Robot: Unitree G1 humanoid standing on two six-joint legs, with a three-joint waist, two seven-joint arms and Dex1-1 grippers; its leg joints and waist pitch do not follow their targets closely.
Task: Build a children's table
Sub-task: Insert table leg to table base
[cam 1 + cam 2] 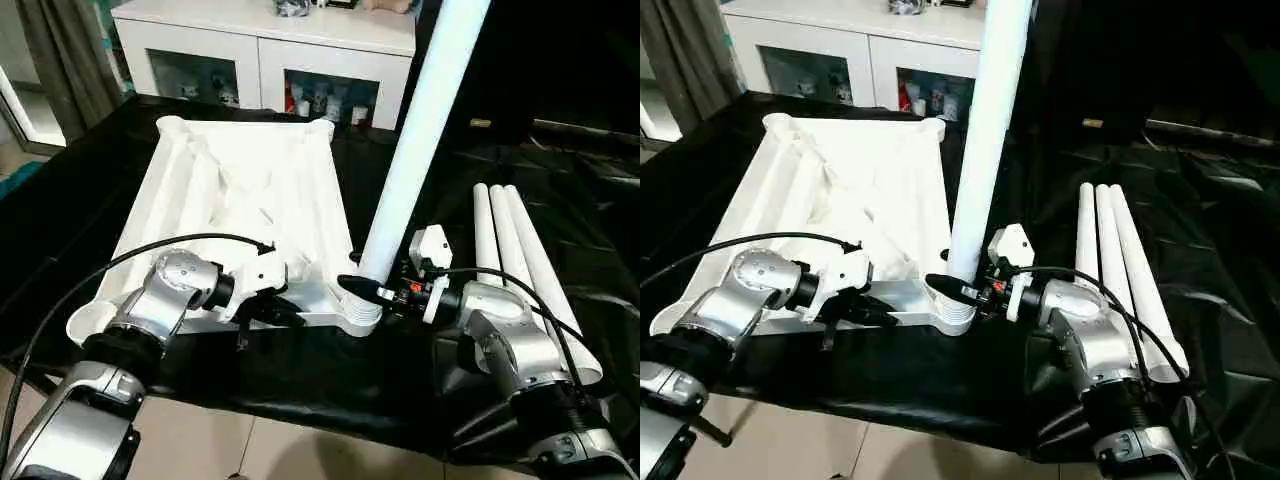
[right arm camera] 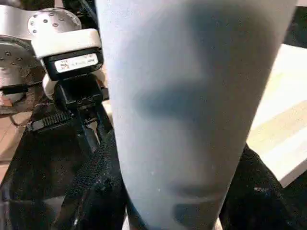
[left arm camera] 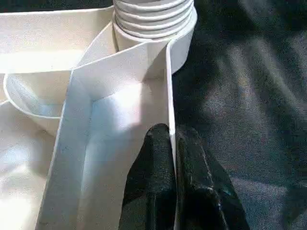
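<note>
The white tabletop (image 1: 240,190) lies upside down on black cloth, ribs up. One white leg (image 1: 420,130) stands upright, leaning slightly, with its threaded end (image 3: 153,19) in the near right corner socket (image 1: 360,318). My right gripper (image 1: 365,288) is shut on this leg just above the socket, a black finger (image 2: 98,184) on each side of the leg (image 2: 192,110). My left gripper (image 1: 275,312) is shut on the tabletop's near rim (image 3: 170,115), its fingers (image 3: 153,182) pinching the thin wall a short way from the socket. Three more legs (image 1: 520,260) lie side by side to the right.
A white glass-doored cabinet (image 1: 260,40) stands behind the work surface, with a curtain (image 1: 60,60) at the far left. The black cloth (image 1: 300,380) ends close in front of my arms, tiled floor (image 1: 250,450) below. Black cables loop over both forearms.
</note>
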